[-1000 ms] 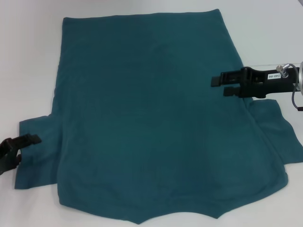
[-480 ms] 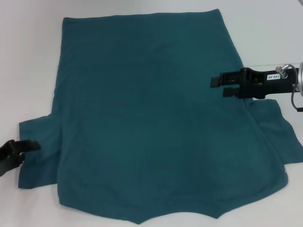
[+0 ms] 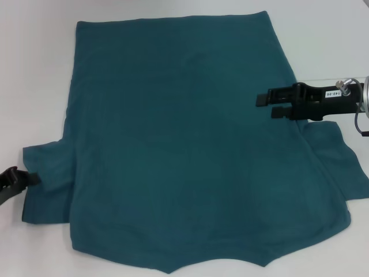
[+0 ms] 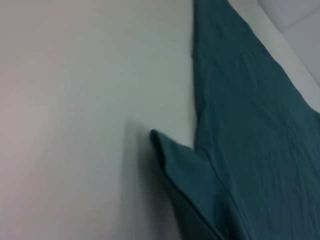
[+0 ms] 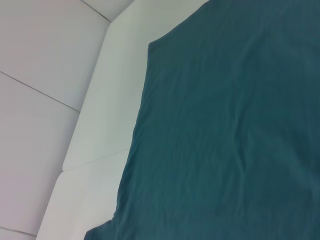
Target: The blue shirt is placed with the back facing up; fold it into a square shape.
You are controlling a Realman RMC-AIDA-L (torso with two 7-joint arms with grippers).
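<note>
Broadly, the blue shirt point(image 3: 184, 144) lies spread flat on the white table point(image 3: 34, 86), covering most of the head view from 12 o'clock down to 6. It is a dark teal-blue, matte and plain on the side that shows, with only faint soft creases. Its straight hem lies at 12 o'clock, the curved neck edge at 6, and a short sleeve sticks out at each side. The sleeve at 8 o'clock has its outer edge raised and folded, which the left wrist view shows as a lifted corner point(image 4: 175, 165) above the table. The left gripper point(image 3: 17, 179) sits at that sleeve's outer edge at 8 o'clock; its fingers are closing on the cloth. The right gripper point(image 3: 271, 105) hangs over the shirt's side edge at 3 o'clock, fingers apart and holding nothing.
</note>
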